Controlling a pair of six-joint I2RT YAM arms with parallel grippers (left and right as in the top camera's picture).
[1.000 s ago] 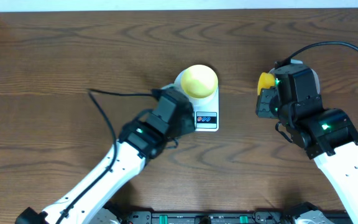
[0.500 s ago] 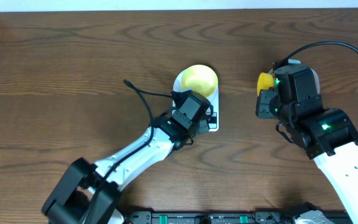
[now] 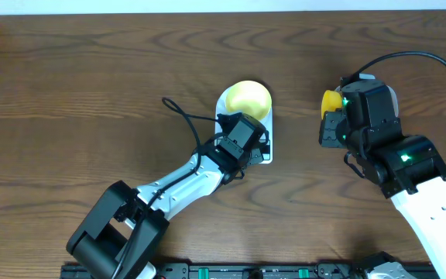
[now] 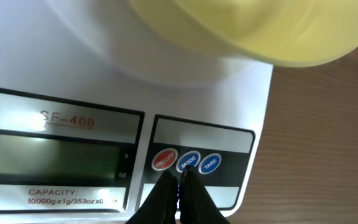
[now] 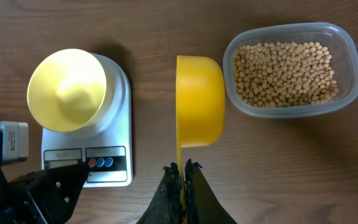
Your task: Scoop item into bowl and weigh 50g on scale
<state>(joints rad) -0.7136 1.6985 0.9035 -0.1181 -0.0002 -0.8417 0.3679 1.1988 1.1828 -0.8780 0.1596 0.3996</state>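
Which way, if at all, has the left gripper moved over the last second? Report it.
Yes. Seen from overhead, the left gripper, shut, has shifted right along the scale, from its left edge to over its buttons.

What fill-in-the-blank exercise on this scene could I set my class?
1. The ____ sits on the scale.
2. The beans lie in a clear ____.
3. The right gripper holds the scoop by its ____.
4. The shut left gripper points at the scale's three ____.

Missing words: bowl; tub; handle; buttons.
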